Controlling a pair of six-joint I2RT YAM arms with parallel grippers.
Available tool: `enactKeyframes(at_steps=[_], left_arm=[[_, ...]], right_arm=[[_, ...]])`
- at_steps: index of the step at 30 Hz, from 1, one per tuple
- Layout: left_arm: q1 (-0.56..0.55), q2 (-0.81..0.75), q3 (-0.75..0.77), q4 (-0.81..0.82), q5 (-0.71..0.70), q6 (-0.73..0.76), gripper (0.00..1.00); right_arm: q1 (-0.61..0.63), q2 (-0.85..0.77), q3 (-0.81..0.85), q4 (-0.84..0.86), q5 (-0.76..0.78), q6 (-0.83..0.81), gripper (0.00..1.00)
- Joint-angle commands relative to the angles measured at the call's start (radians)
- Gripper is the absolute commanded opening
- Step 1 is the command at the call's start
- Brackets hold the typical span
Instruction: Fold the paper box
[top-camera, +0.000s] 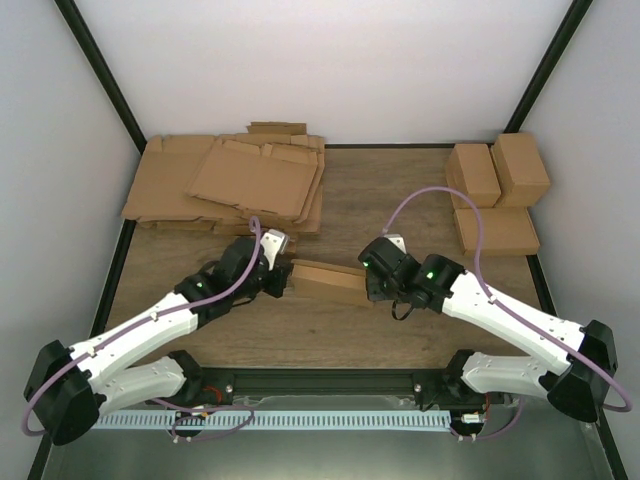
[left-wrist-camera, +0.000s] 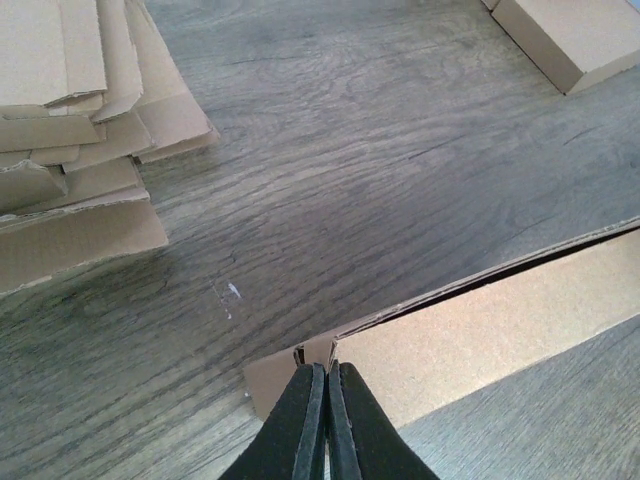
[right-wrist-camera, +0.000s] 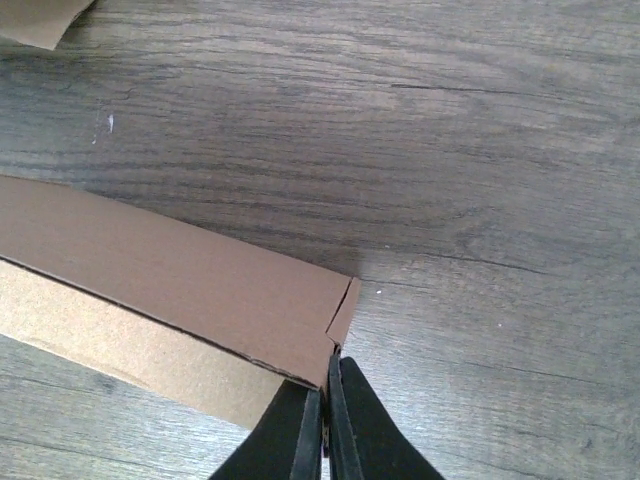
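Left gripper (left-wrist-camera: 326, 368): fingers pressed together to a thin slit, nipping the left end wall of the paper box (top-camera: 328, 283). Right gripper (right-wrist-camera: 326, 362): likewise closed to a slit, on the box's right end corner. Box part-folded, long and low, held crosswise above mid-counter (top-camera: 360, 180), spanning between the two grippers. Pile of flat cardboard sheets (top-camera: 225, 185) at far left corner. Folded boxes (top-camera: 495, 190) near far right corner, well apart from the grippers.

One paper box (top-camera: 328, 282), three closed boxes (top-camera: 497, 230)
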Motion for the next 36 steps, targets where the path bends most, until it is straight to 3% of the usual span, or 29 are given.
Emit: enactKeyframes(at_steps=[1, 9, 36], left_arm=[[-0.029, -0.015, 0.02, 0.036, -0.042, -0.073, 0.04], [-0.09, -0.011, -0.007, 0.087, -0.125, -0.143, 0.04], [-0.117, -0.039, -0.043, 0.091, -0.164, -0.148, 0.04]], right_arm=[[-0.003, -0.01, 0.042, 0.028, -0.01, 0.099, 0.02], [-0.003, 0.03, 0.033, 0.048, 0.023, 0.217, 0.01], [-0.003, -0.002, -0.009, 0.037, -0.005, 0.089, 0.01]])
